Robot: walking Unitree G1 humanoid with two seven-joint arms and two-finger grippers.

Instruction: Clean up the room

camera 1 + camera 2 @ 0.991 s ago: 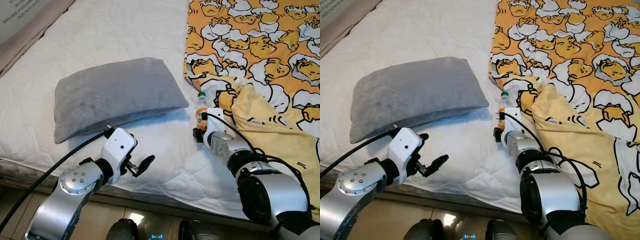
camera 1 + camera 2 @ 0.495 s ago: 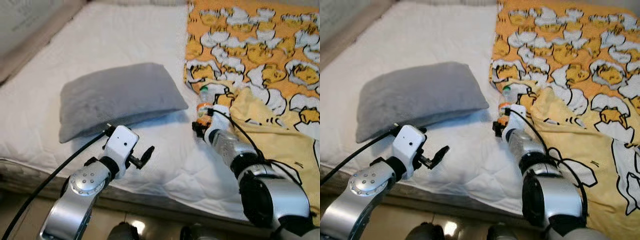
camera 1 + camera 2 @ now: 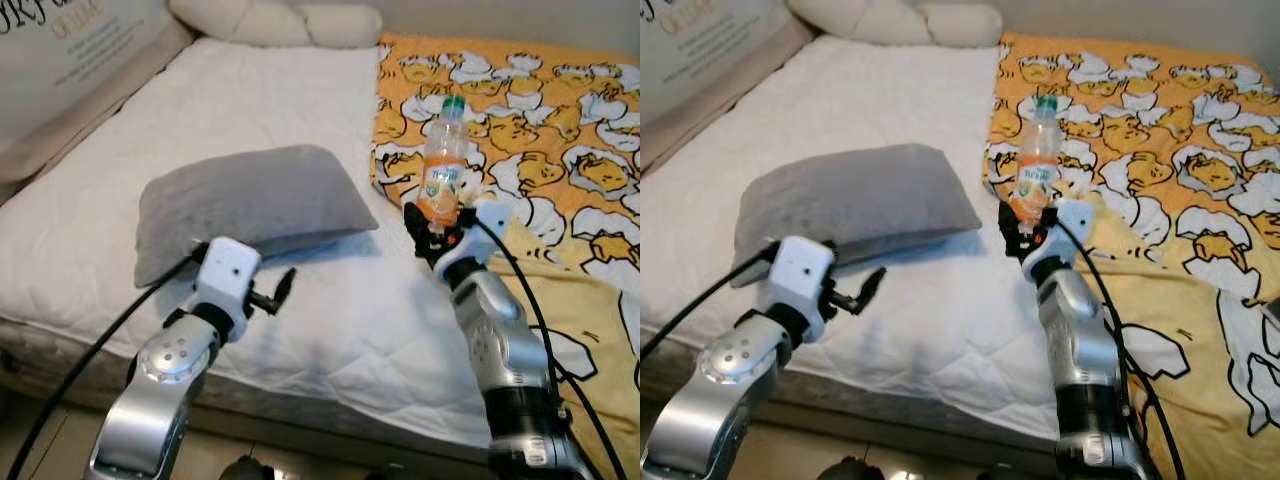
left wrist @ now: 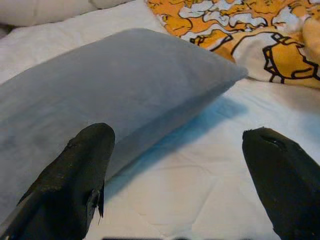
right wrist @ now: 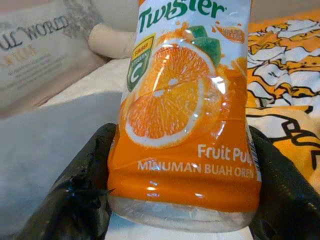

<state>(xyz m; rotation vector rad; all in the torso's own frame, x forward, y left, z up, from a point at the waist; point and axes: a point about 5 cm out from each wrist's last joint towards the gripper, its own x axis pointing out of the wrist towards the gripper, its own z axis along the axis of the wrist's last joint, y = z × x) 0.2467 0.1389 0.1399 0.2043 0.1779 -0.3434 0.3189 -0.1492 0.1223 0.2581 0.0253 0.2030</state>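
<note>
An orange juice bottle (image 3: 442, 162) with a green cap is held upright above the white bed (image 3: 250, 90), near the edge of the yellow patterned blanket (image 3: 560, 140). My right gripper (image 3: 437, 225) is shut on the bottle's base. In the right wrist view both black fingers (image 5: 85, 190) press against the bottle (image 5: 185, 115). My left gripper (image 3: 281, 290) is open, hanging low over the mattress just in front of the grey pillow (image 3: 250, 200). The left wrist view shows its fingertips (image 4: 75, 185) spread wide before the pillow (image 4: 100, 90).
A cream bolster pillow (image 3: 275, 20) lies at the head of the bed. A large cushion with printed lettering (image 3: 70, 50) leans along the bed's left side. The mattress front edge (image 3: 300, 400) runs below both arms.
My right gripper has lifted the bottle off the bed and raised it upright. The camera has tilted up, showing more of the bed's far end. The left arm has shifted slightly.
</note>
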